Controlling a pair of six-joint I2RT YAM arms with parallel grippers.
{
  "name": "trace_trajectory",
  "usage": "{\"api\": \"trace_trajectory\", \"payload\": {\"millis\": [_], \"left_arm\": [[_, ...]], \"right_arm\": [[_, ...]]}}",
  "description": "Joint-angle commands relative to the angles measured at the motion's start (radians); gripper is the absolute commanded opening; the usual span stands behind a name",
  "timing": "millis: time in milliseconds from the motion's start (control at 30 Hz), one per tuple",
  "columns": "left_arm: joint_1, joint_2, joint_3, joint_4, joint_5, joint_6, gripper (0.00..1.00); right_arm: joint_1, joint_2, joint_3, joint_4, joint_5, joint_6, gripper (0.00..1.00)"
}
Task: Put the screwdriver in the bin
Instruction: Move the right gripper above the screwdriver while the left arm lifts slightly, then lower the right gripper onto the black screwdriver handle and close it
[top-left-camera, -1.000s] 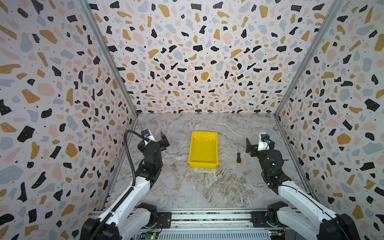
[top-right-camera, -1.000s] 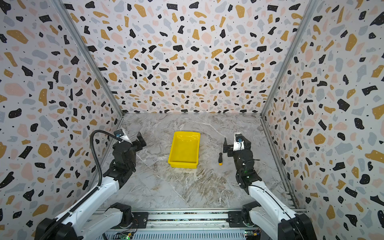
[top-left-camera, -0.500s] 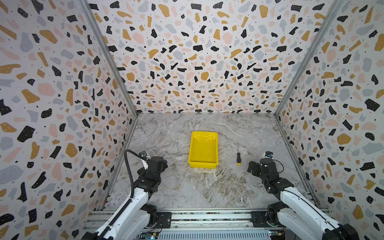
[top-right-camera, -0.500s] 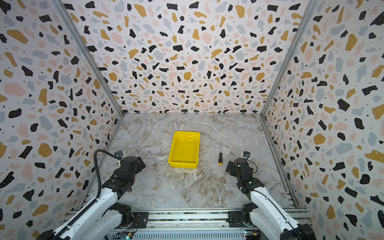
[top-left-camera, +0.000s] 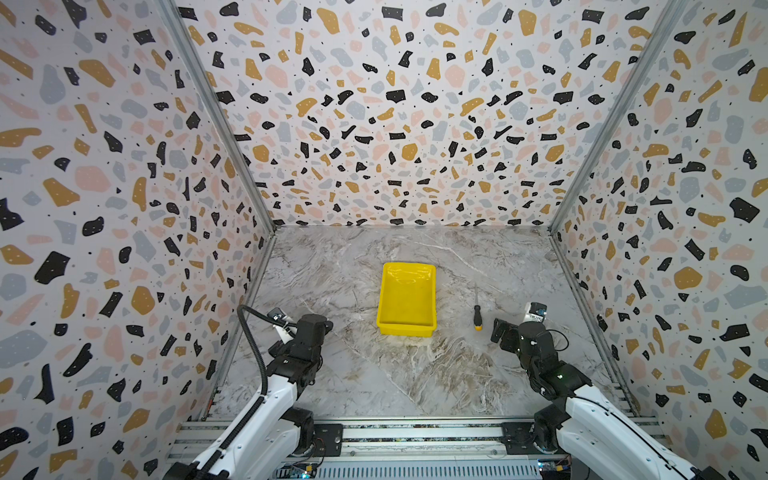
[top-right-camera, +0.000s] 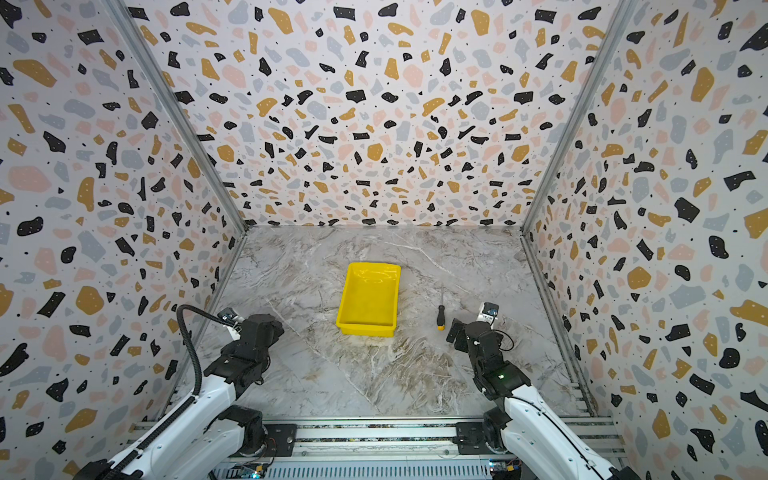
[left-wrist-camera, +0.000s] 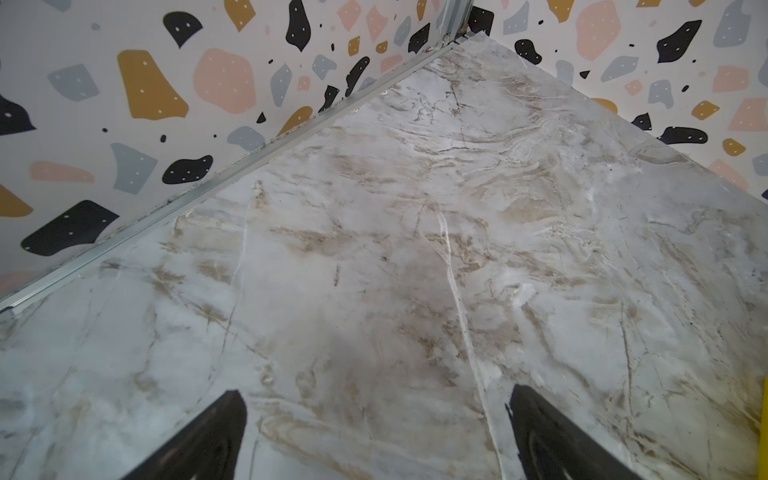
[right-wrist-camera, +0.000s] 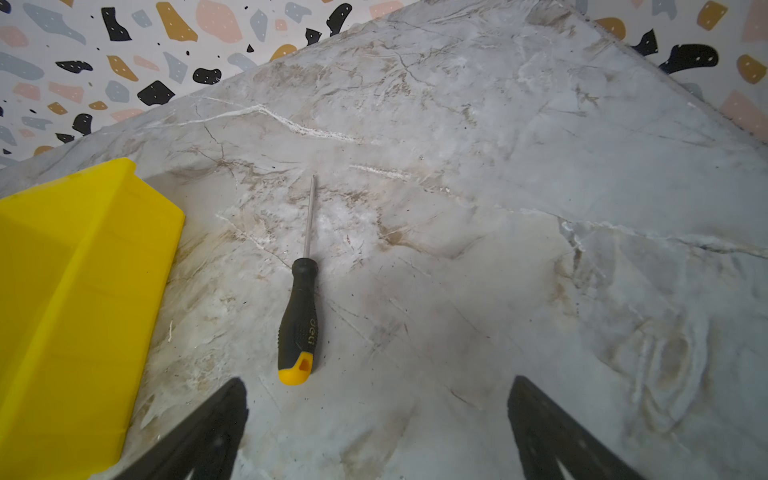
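On our marble table (top-left-camera: 374, 374), the yellow bin (top-left-camera: 406, 331) sits empty beyond our right gripper (right-wrist-camera: 377, 399), whose fingers are spread wide. Our left gripper (left-wrist-camera: 376, 415), also spread, holds nothing. We find the screwdriver (right-wrist-camera: 300, 316) lying flat just ahead of the right fingertips, beside the bin and not touching it.

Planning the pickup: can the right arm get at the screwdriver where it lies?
Probably yes: the open right claw sits just short of the screwdriver, which lies clear of the bin with nothing between.

The right wrist view's edge cuts off the bin (right-wrist-camera: 83, 270) lying just beside the screwdriver (right-wrist-camera: 300, 320).
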Motion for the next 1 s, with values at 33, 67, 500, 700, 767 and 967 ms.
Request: {"api": "trace_trajectory", "payload": {"millis": [33,67,500,700,767,967], "left_arm": [[0.004,0.010,0.005,-0.030,-0.025,-0.019,1.00],[0.004,0.009,0.010,-0.037,-0.027,-0.021,1.00],[0.004,-0.143,-0.070,0.106,0.209,0.132,1.00],[0.003,-0.224,-0.114,0.183,0.345,0.200,1.00],[0.004,-0.244,-0.121,0.188,0.353,0.204,1.00],[0.003,-0.255,-0.127,0.176,0.319,0.180,1.00]], "right_arm": [[0.003,-0.002,0.002,-0.002,0.023,0.007,0.99],[0.004,0.001,0.002,0.002,0.017,0.003,0.99],[-0.065,0.100,0.057,-0.071,0.054,0.090,1.00],[-0.194,0.248,0.197,-0.069,-0.363,0.011,0.95],[-0.181,0.369,0.290,-0.137,-0.386,-0.008,0.93],[-0.060,0.671,0.531,-0.305,-0.320,-0.042,0.77]]}}
